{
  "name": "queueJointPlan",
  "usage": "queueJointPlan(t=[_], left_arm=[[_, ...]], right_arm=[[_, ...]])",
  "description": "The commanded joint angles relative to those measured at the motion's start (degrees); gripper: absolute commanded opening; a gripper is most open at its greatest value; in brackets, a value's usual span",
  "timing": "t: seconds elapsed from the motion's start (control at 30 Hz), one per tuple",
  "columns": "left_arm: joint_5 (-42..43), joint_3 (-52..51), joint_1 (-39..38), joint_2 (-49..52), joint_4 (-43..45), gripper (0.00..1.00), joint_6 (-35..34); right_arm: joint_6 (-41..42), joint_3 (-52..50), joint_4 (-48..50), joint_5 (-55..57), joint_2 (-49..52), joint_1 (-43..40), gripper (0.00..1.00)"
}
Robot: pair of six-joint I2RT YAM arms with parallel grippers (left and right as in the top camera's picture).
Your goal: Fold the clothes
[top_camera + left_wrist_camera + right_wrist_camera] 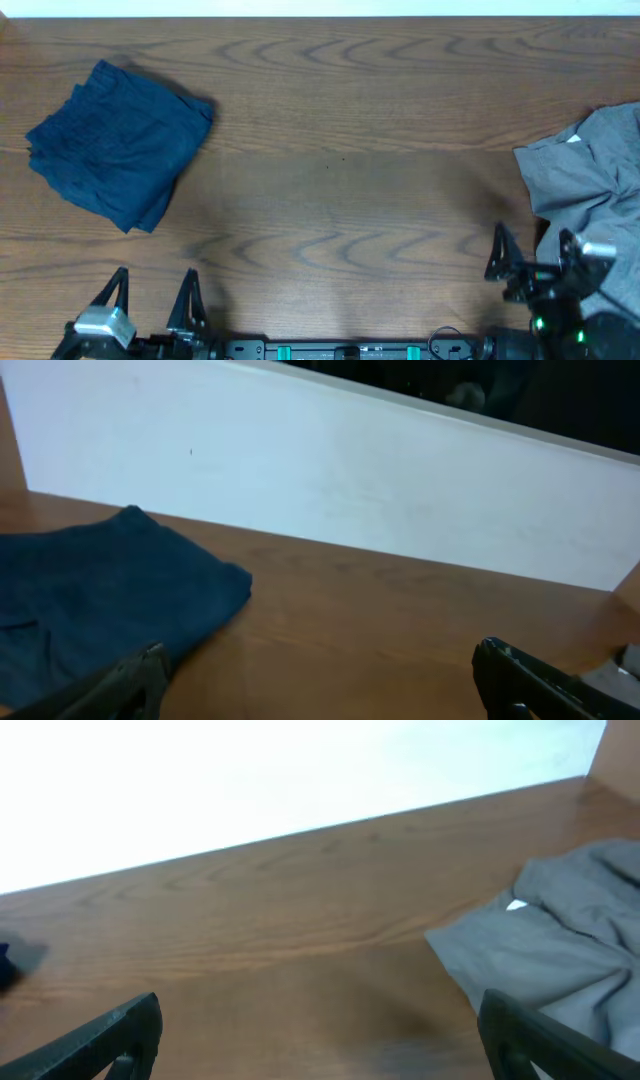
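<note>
Dark navy-blue shorts (120, 142) lie folded in a neat stack at the table's far left; they also show in the left wrist view (95, 595). A grey shirt-like piece (590, 175) lies crumpled at the right edge, also seen in the right wrist view (560, 945). My left gripper (153, 296) is open and empty near the front edge, below the shorts (320, 680). My right gripper (530, 248) is open and empty at the front right, its right finger at the grey garment's edge (320, 1035).
The wooden table (340, 190) spans the view. A white wall borders its far edge (350, 470). The arm bases sit along the front edge (340, 350).
</note>
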Motion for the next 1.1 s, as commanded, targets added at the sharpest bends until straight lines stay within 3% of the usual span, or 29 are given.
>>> queueJointPlan(t=[0.0, 0.3, 0.53, 0.7, 0.8, 0.97, 1.07], left_arm=[[-0.6, -0.2, 0.1, 0.5, -0.4, 0.98, 0.7], [-0.6, -0.2, 0.1, 0.5, -7.6, 0.98, 0.7], [-0.6, -0.2, 0.1, 0.5, -17.4, 0.98, 0.7], [-0.6, -0.3, 0.1, 0.5, -17.4, 0.98, 0.7], [-0.6, -0.3, 0.1, 0.5, -17.4, 0.98, 0.7], [-0.6, -0.3, 0.1, 0.5, -17.4, 0.98, 0.7], [-0.6, -0.3, 0.1, 0.5, -17.4, 0.98, 0.7]], right_arm=[[0.6, -0.9, -2.6, 0.7, -3.0, 0.4, 0.99], [1.1, -0.9, -16.4, 0.4, -3.2, 0.4, 0.99], [1.3, -0.9, -16.6, 0.3, -3.2, 0.4, 0.99], [1.3, -0.9, -16.5, 0.3, -3.2, 0.4, 0.99], [-0.4, -2.3, -13.2, 0.3, -4.2, 0.6, 0.99], [-10.8, -9.1, -2.6, -7.5, -4.8, 2.0, 0.99], [-11.6, -14.7, 5.2, -9.9, -4.8, 3.8, 0.99]])
